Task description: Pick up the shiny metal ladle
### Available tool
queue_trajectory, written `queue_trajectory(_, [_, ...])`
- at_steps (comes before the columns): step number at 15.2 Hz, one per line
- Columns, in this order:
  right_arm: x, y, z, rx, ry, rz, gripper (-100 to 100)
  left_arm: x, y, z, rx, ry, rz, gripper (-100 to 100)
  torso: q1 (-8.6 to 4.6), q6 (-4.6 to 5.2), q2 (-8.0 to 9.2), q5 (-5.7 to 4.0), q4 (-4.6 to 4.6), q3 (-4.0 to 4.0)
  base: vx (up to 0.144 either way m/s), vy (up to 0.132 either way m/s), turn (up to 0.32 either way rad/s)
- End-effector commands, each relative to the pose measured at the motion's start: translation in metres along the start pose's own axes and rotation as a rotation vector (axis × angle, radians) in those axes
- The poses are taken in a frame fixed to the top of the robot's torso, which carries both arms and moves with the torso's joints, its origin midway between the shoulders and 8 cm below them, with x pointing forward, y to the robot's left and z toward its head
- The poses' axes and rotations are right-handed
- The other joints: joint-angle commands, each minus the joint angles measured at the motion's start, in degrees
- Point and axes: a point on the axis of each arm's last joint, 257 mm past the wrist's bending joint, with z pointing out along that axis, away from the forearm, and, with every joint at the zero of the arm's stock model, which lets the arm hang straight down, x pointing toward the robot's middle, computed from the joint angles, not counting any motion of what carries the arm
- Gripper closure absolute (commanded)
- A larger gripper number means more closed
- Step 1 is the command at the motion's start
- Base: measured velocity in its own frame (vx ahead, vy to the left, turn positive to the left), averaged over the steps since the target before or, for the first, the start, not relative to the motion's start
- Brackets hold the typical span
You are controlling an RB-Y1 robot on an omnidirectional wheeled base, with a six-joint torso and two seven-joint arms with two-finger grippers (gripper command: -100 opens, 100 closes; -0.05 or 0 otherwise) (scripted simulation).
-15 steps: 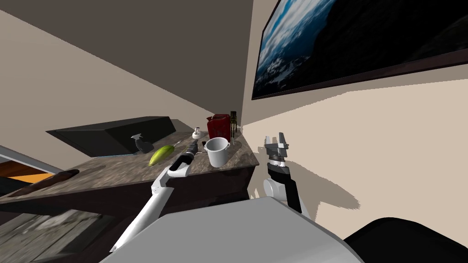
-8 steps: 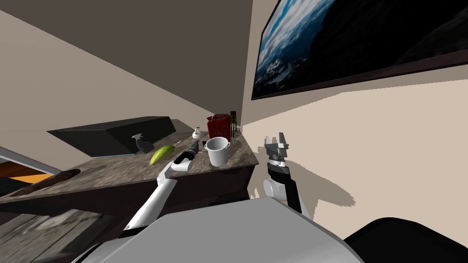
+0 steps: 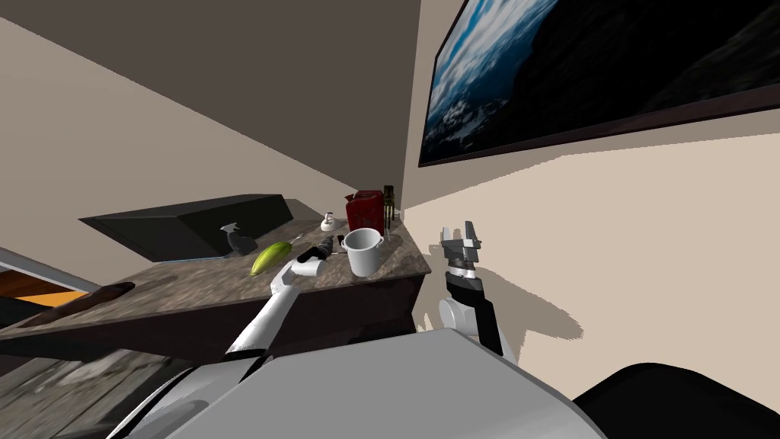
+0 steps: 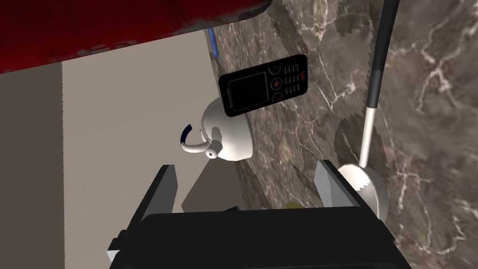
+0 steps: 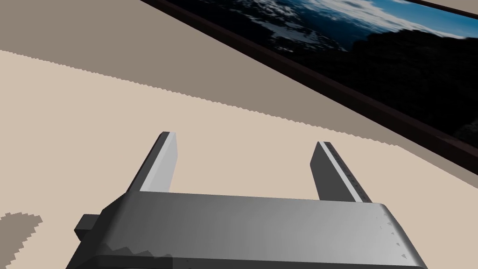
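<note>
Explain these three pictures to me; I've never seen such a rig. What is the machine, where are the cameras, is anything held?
A two-armed robot stands at a marble countertop. One picture comes from its head camera, the others from a camera on each hand. The left gripper, open, hovers over it by a black phone, a white teapot and the ladle, whose bowl lies just outside one finger. The right gripper stands open beside the countertop's end. Nothing is held.
</note>
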Motion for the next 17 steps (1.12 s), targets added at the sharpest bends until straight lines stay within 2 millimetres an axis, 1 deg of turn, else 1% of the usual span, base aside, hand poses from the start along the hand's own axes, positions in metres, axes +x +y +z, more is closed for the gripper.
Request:
queue_trajectory(1, [0.000,0.000,0.000,0.000,0.000,0.000,0,-0.001,0.010,0.008,-0.059,-0.001,-0.005,-100,0.00,0.00,0.00,0.00,0.00,0.00,-0.013,0.013,-0.014])
queue_trajectory(2, [0.000,0.000,0.000,0.000,0.000,0.000,0,-0.001,0.011,0.007,-0.065,-0.001,-0.005,-100,0.01,0.00,0.00,0.01,0.00,0.00,-0.009,0.010,-0.009])
queue_trajectory(3, [0.000,0.000,0.000,0.000,0.000,0.000,0,-0.002,0.010,0.015,-0.094,0.000,-0.010,-100,0.01,-0.01,0.00,0.01,-0.01,0.00,-0.012,0.011,-0.011])
queue_trajectory(4, [0.000,0.000,0.000,0.000,0.000,0.000,0,-0.002,0.017,0.016,-0.121,-0.001,-0.012,-100,0.01,0.00,0.00,0.00,0.00,0.00,-0.013,0.013,-0.018])
queue_trajectory(5, [0.000,0.000,0.000,0.000,0.000,0.000,0,-0.002,0.020,0.016,-0.133,-0.001,-0.012,-100,0.01,0.00,0.00,0.01,-0.01,0.00,-0.009,0.011,-0.012])
queue_trajectory(6, [0.000,0.000,0.000,0.000,0.000,0.000,0,-0.003,0.017,0.023,-0.157,0.000,-0.018,-100,0.01,-0.01,0.00,0.01,-0.01,0.00,-0.010,0.013,-0.011])
queue_trajectory(8, [0.000,0.000,0.000,0.000,0.000,0.000,0,-0.003,0.028,0.023,-0.200,-0.001,-0.019,-100,0.02,0.00,-0.01,0.01,0.00,-0.01,-0.008,0.013,-0.013])
queue_trajectory(9, [0.000,0.000,0.000,0.000,0.000,0.000,0,-0.003,0.023,0.028,-0.221,0.001,-0.026,-100,0.01,-0.02,-0.01,0.01,-0.01,-0.01,-0.006,0.015,-0.013])
queue_trajectory(10, [0.000,0.000,0.000,0.000,0.000,0.000,0,-0.003,0.032,0.029,-0.252,0.000,-0.028,-100,0.02,0.00,-0.02,0.00,0.00,-0.01,-0.005,0.018,-0.016])
queue_trajectory(11, [0.000,0.000,0.000,0.000,0.000,0.000,0,-0.003,0.035,0.028,-0.267,-0.001,-0.028,-100,0.02,0.00,-0.02,0.01,-0.01,-0.01,-0.003,0.012,-0.009])
queue_trajectory(12, [0.000,0.000,0.000,0.000,0.000,0.000,0,-0.002,0.030,0.033,-0.288,0.002,-0.035,-100,0.01,-0.01,-0.02,0.01,-0.01,-0.02,-0.002,0.013,-0.014])
queue_trajectory(13, [0.000,0.000,0.000,0.000,0.000,0.000,0,-0.003,0.039,0.032,-0.318,0.000,-0.037,-100,0.01,0.00,-0.03,0.00,-0.01,-0.02,0.000,0.015,-0.021])
queue_trajectory(14, [0.000,0.000,0.000,0.000,0.000,0.000,0,-0.003,0.042,0.031,-0.332,0.000,-0.037,-100,0.02,-0.01,-0.04,0.01,-0.01,-0.02,0.000,0.011,-0.009])
queue_trajectory(15, [0.000,0.000,0.000,0.000,0.000,0.000,0,-0.002,0.037,0.035,-0.355,0.003,-0.044,-100,0.01,-0.02,-0.03,0.01,-0.02,-0.02,0.002,0.014,-0.010])
queue_trajectory(16, [0.000,0.000,0.000,0.000,0.000,0.000,0,-0.002,0.046,0.034,-0.385,0.002,-0.046,-100,0.01,0.00,-0.04,0.00,-0.01,-0.02,0.004,0.016,-0.018])
queue_trajectory(17, [0.000,0.000,0.000,0.000,0.000,0.000,0,-0.002,0.048,0.033,-0.396,0.002,-0.046,-100,0.01,0.00,-0.05,0.01,-0.02,-0.03,0.005,0.013,-0.011])
